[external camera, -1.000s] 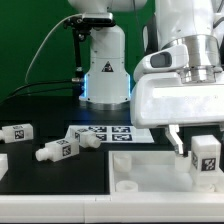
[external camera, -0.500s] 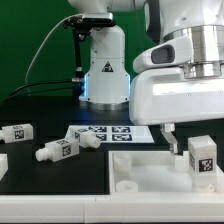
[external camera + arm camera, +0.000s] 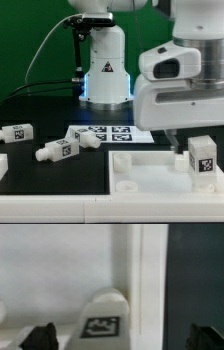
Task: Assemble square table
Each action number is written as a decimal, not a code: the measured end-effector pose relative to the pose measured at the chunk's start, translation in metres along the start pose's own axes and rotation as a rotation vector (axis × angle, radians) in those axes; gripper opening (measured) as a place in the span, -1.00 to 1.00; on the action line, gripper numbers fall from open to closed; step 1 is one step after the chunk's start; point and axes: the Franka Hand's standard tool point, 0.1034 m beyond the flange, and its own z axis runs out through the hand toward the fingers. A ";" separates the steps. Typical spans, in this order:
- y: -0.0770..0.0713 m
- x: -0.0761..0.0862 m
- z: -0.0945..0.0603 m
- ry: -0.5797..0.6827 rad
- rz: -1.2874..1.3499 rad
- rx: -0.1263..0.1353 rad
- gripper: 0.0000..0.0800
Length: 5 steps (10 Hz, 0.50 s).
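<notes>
The white square tabletop point(image 3: 150, 172) lies flat at the front of the black table. One white peg leg point(image 3: 205, 158) with a black-and-white tag stands upright on it near the exterior view's right. My gripper point(image 3: 195, 140) straddles that leg, open, with one dark fingertip point(image 3: 172, 143) showing beside it. In the wrist view the leg point(image 3: 103, 317) stands next to the tabletop's thick edge point(image 3: 138, 274), between my spread fingertips point(image 3: 42, 336) and touching neither. My gripper point(image 3: 124, 339) holds nothing. Three loose legs point(image 3: 18, 133) point(image 3: 60, 150) lie on the table at the exterior view's left.
The marker board point(image 3: 100, 133) lies flat behind the tabletop. The arm's white base point(image 3: 105, 70) stands at the back, with a cable running off to the exterior view's left. Another white part point(image 3: 2, 165) shows at the exterior view's left edge.
My jaws have widened off the upright leg and the gripper has risen a little. The leg stays standing on the tabletop. The loose legs have not moved.
</notes>
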 end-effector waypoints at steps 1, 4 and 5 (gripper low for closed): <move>-0.002 -0.002 0.003 0.007 0.033 0.008 0.62; 0.003 -0.002 0.003 0.002 0.117 -0.003 -0.01; 0.004 -0.002 0.004 0.002 0.192 -0.002 -0.27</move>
